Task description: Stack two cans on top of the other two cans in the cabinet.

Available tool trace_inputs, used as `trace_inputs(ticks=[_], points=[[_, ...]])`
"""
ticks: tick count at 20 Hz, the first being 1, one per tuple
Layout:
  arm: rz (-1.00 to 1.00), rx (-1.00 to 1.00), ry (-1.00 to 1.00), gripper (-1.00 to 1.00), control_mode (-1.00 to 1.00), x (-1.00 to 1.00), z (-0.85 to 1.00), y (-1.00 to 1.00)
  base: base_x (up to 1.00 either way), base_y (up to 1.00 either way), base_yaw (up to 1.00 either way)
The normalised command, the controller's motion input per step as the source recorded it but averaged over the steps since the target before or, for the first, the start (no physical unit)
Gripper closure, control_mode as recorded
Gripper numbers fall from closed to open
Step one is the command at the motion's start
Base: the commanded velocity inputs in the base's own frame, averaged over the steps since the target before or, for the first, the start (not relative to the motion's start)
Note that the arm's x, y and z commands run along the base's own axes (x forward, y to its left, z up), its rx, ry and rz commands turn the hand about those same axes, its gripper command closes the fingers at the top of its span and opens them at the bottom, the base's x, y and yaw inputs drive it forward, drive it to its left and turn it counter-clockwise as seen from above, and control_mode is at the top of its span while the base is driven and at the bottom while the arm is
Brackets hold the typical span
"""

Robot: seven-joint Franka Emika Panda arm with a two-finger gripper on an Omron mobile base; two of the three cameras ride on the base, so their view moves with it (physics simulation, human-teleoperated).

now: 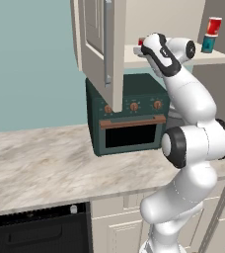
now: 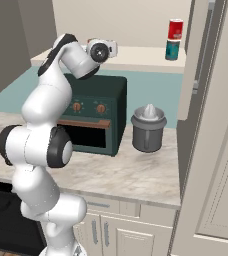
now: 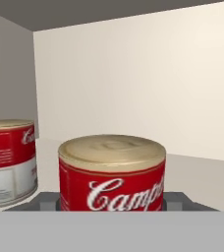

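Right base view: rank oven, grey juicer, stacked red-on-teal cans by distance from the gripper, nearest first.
1. Oven: just below the gripper, on the counter.
2. Stacked cans: same shelf, off to the right.
3. Juicer: lower right on the counter.

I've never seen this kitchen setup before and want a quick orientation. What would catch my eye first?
The white robot arm dominates, reaching up to the pale shelf of the open cream wall cabinet. On that shelf's right end, a red-and-white can stands stacked on a teal can. In the hand view, another red can with white script sits close, a second red-and-white can beside it.
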Motion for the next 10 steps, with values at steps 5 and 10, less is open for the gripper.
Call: trace_inputs(ticks=[5, 10], points=[[0.0, 0.0, 0.0, 1.0, -1.0, 0.0, 0.0, 0.0, 0.0, 0.0, 0.0], [0.0, 0.0, 0.0, 1.0, -1.0, 0.0, 0.0, 0.0, 0.0, 0.0, 0.0]])
